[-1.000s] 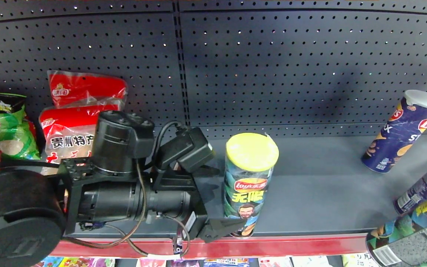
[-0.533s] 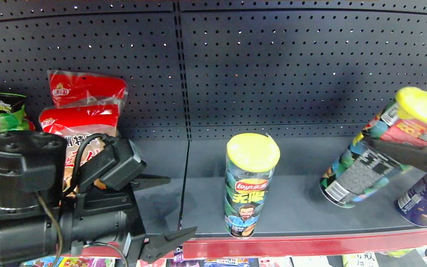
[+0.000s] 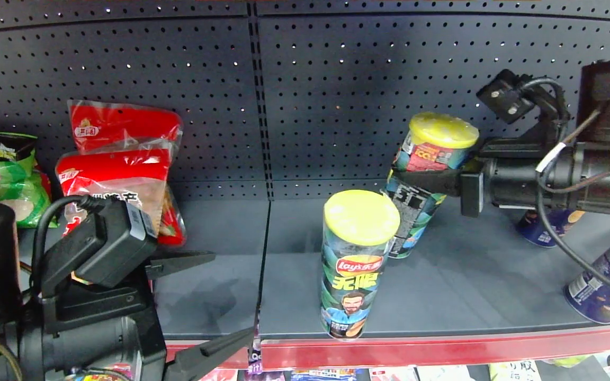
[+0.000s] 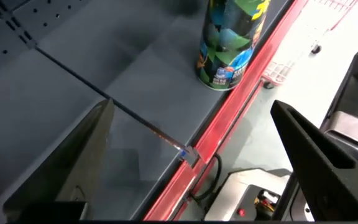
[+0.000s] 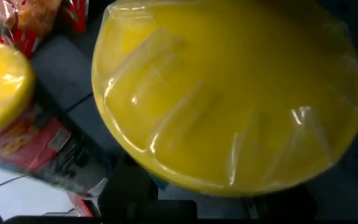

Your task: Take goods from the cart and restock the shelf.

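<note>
Head view: the left gripper (image 3: 233,295) is nearest, fingers spread wide with nothing in them, at the shelf's (image 3: 469,286) front lip. Just to its right, a yellow-lidded chip can (image 3: 355,264) stands upright. Behind that, the right gripper (image 3: 429,180) is clamped on a second chip can (image 3: 416,211), which is tilted.

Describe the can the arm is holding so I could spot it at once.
Look at the grey shelf with the pegboard back. Right of its middle, the right gripper holds a can tilted, behind the upright can at the front edge. Both have yellow lids; only this one is gripped and tilted.
</note>
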### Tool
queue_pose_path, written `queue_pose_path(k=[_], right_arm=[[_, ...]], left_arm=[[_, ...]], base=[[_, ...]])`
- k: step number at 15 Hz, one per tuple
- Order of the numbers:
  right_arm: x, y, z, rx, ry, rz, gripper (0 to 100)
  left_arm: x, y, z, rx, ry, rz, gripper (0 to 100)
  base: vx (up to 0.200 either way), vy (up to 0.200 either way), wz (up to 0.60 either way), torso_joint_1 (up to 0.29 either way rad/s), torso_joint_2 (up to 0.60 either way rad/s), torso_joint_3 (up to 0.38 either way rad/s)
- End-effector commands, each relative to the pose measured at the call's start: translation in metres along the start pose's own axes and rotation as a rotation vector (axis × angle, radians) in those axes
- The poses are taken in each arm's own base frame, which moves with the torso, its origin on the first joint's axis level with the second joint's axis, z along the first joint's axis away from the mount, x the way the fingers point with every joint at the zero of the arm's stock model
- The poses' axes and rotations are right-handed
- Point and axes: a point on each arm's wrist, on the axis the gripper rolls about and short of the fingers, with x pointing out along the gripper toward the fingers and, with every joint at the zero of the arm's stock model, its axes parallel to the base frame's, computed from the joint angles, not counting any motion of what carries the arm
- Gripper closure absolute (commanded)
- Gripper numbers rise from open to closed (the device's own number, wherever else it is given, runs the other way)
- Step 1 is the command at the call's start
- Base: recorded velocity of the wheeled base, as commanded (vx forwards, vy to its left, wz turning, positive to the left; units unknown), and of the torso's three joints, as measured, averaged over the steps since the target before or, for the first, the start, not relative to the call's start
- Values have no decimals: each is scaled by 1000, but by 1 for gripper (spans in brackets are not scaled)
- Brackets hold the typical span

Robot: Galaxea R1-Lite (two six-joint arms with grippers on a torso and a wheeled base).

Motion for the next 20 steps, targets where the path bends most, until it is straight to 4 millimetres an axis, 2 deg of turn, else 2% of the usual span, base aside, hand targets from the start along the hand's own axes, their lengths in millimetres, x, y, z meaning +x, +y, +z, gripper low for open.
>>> queue_pose_path(k=[1,7,20], right_arm=[[34,-3,-7,-9,45,35,100],[73,-4,-1,-34,40,65,100],[92,5,-5,-39,59,95,100]], left_arm=[[-1,0,1,2,-4,5,0],[-1,0,1,3,-4,19,0],[-5,-1,2,6,-17,27,0]], base=[[0,0,0,0,0,0],[0,0,0,0,0,0],[0,0,0,0,0,0]])
